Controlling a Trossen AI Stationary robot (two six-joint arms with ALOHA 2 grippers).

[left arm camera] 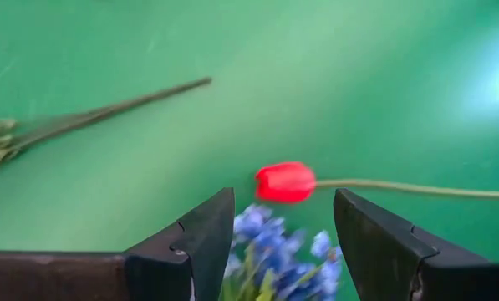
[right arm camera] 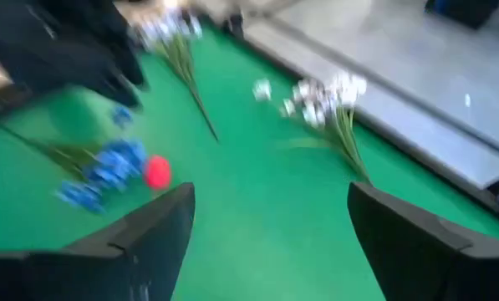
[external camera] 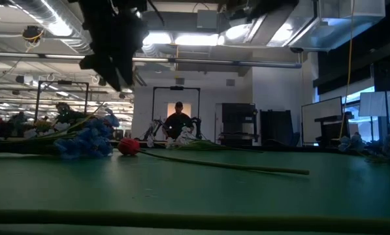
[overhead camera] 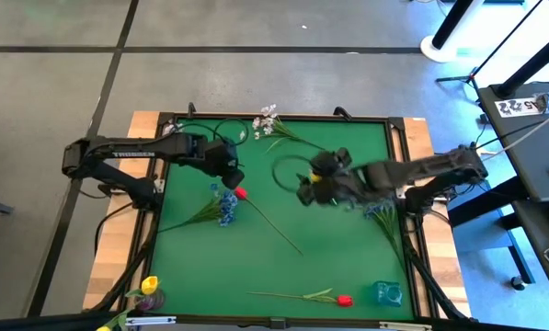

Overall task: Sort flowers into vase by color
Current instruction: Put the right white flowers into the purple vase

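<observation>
A red tulip (overhead camera: pixel 241 194) lies on the green mat, its stem running toward the near right. Beside it lies a blue cluster (overhead camera: pixel 226 208), stem toward the left. My left gripper (overhead camera: pixel 233 177) hangs open just above both; in its wrist view the red head (left arm camera: pixel 284 181) and the blue blossoms (left arm camera: pixel 274 242) show between its fingers, untouched. My right gripper (overhead camera: pixel 305 188) hovers open over the mat's middle, holding nothing. A white spray (overhead camera: pixel 267 121) lies at the far edge. A second blue bunch (overhead camera: pixel 382 213) lies at the right. A second red tulip (overhead camera: pixel 345 300) lies near the front edge.
A teal vase (overhead camera: pixel 388 293) stands at the near right corner. A glass vase (overhead camera: pixel 151 300) with a yellow tulip (overhead camera: pixel 150 284) stands at the near left corner. Black cable loops (overhead camera: pixel 290 170) hang over the far half of the mat. A person (external camera: pixel 178 121) sits in the room behind.
</observation>
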